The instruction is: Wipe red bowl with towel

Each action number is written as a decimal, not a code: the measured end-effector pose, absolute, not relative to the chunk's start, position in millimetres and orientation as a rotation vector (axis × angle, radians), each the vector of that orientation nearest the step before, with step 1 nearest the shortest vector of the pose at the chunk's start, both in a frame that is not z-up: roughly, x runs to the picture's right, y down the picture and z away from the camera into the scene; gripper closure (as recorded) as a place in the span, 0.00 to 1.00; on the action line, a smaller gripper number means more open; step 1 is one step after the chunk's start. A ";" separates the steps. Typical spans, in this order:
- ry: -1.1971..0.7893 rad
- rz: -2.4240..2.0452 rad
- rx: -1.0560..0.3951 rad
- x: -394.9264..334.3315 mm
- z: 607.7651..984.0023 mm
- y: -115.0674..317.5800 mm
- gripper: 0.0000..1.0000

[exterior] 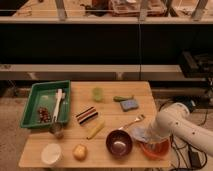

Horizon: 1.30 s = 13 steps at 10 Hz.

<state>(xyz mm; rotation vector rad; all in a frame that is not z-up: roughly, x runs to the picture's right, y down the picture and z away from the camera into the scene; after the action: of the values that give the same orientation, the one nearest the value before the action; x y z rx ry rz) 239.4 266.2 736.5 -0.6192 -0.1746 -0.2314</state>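
— Two bowls are seen near the front edge of the table (142,95). Where is the red bowl (156,149) placed?
— At the front right corner, just beside the dark purple bowl (119,143), and partly covered by the white arm.
— And the gripper (149,135)?
— It is found at the arm's end, over the left rim of the red bowl, where the pale, crumpled towel (139,134) is seen. Whether the towel is clamped cannot be told.
— What else is laid out?
— A green tray (30,108) at the left and a blue sponge (129,104) further back.
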 end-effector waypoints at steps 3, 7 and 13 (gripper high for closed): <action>-0.135 -0.199 -0.625 255.8 710.2 283.6 1.00; -0.037 -0.158 -0.583 295.9 718.6 261.3 1.00; -0.139 -0.217 -0.590 251.9 757.7 250.2 1.00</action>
<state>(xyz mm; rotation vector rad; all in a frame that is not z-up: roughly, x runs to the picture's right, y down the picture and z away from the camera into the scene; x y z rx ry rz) 251.9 250.2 757.7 -0.5903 -0.1388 -0.2169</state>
